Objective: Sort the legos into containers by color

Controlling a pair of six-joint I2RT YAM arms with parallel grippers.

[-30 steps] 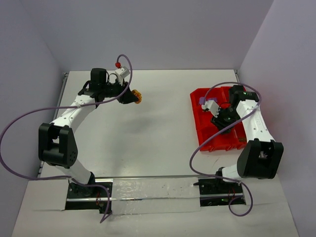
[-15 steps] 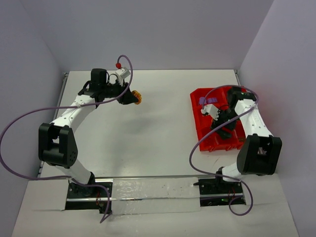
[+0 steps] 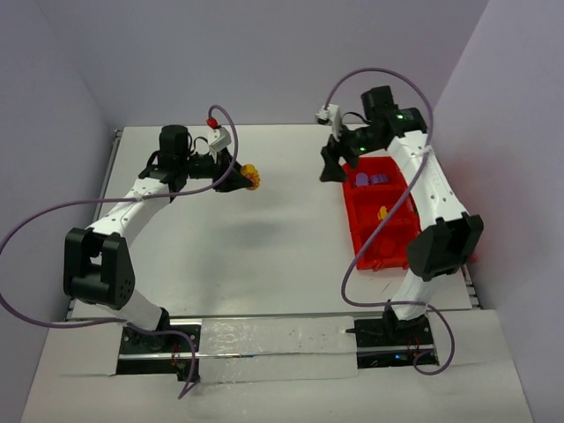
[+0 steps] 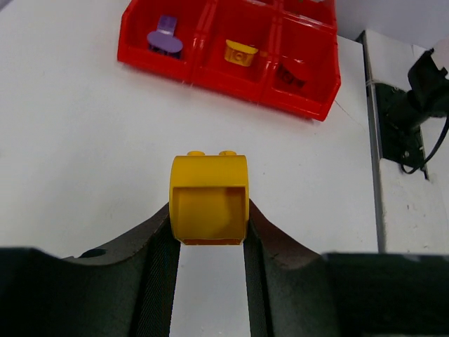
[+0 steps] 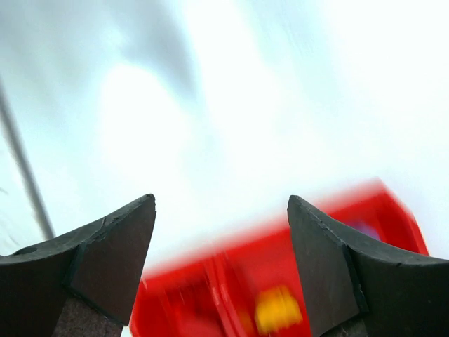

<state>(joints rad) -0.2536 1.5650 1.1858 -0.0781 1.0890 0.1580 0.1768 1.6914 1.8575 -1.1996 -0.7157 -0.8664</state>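
My left gripper (image 3: pixel 247 176) is shut on a yellow-orange lego (image 4: pixel 209 198) and holds it above the table at the far left (image 3: pixel 251 175). The red tray (image 3: pixel 361 231) stands at the right. It holds a purple lego (image 3: pixel 367 179) in its far compartment, a yellow one (image 3: pixel 382 212) in the middle, and a dark red one (image 4: pixel 289 72) further on. My right gripper (image 3: pixel 332 167) is open and empty, raised just left of the tray's far corner. In the blurred right wrist view the tray (image 5: pixel 210 295) and the yellow lego (image 5: pixel 277 309) lie below the open gripper (image 5: pixel 221 235).
A metal rail (image 3: pixel 110 167) runs along the table's left edge. Purple cables (image 3: pixel 53 216) loop from both arms. The arm bases (image 3: pixel 388 339) sit on either side of a foil-covered strip at the near edge.
My right arm has lifted out of the tray and swung up and left to its far corner. My left gripper has shifted slightly right with the yellow-orange lego.
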